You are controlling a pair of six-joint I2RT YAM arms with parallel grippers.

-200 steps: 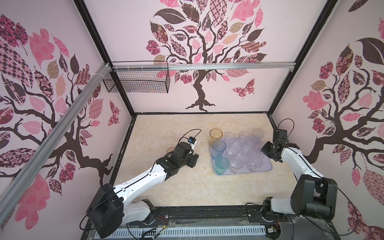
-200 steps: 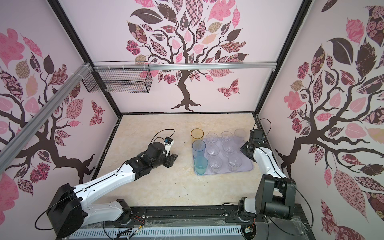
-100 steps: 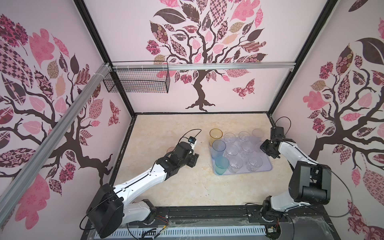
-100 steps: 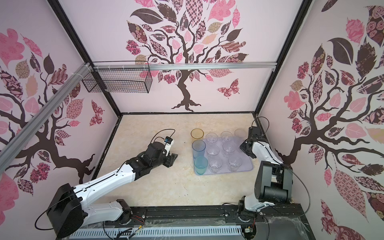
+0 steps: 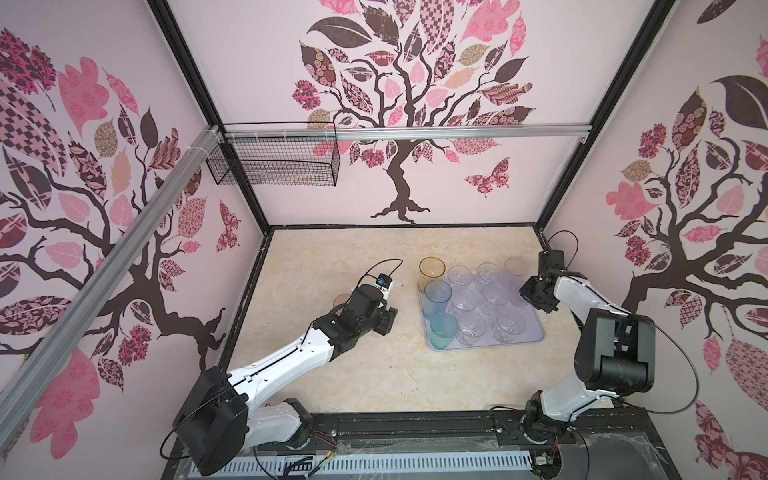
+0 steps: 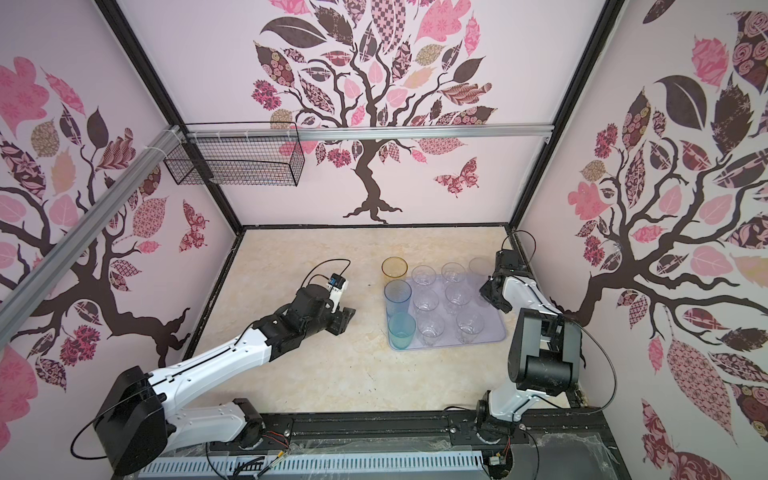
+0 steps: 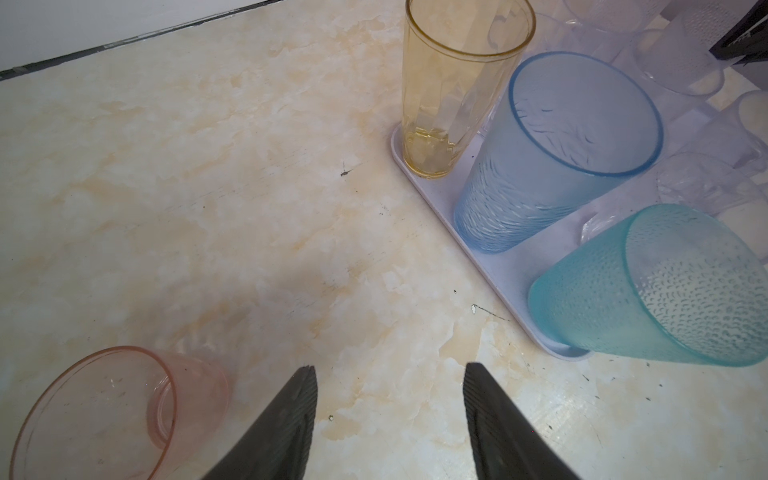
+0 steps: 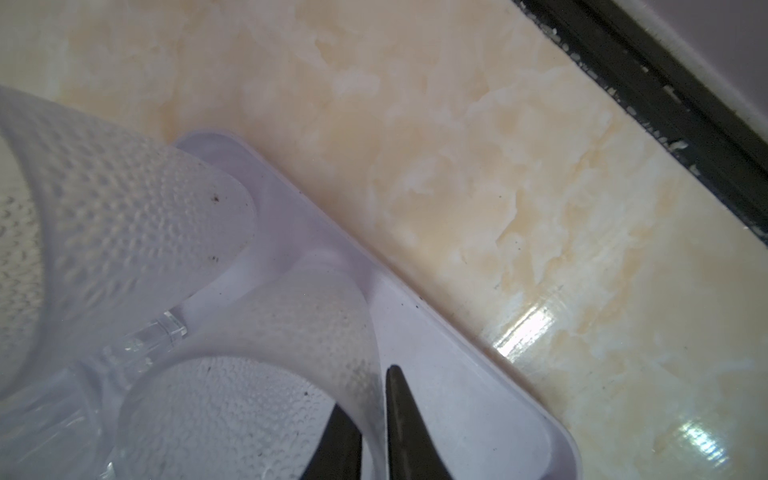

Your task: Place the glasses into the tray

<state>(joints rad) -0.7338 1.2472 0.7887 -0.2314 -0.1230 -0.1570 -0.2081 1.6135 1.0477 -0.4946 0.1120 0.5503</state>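
At the tray (image 8: 449,374) rim, astride a clear glass (image 8: 291,324) wall with the right gripper (image 8: 365,388), whether clamped unclear, could topple it if withdrawn snagged, left gripper (image 7: 390,368) spread empty

We note pale pink walls (image 5: 270,83) printed with dark-branched trees and pink leaves, a cream marbled floor (image 5: 332,257), black corner posts (image 5: 183,62), a silver rail (image 5: 457,132), and a black wire basket (image 5: 274,166) hung at back-left.
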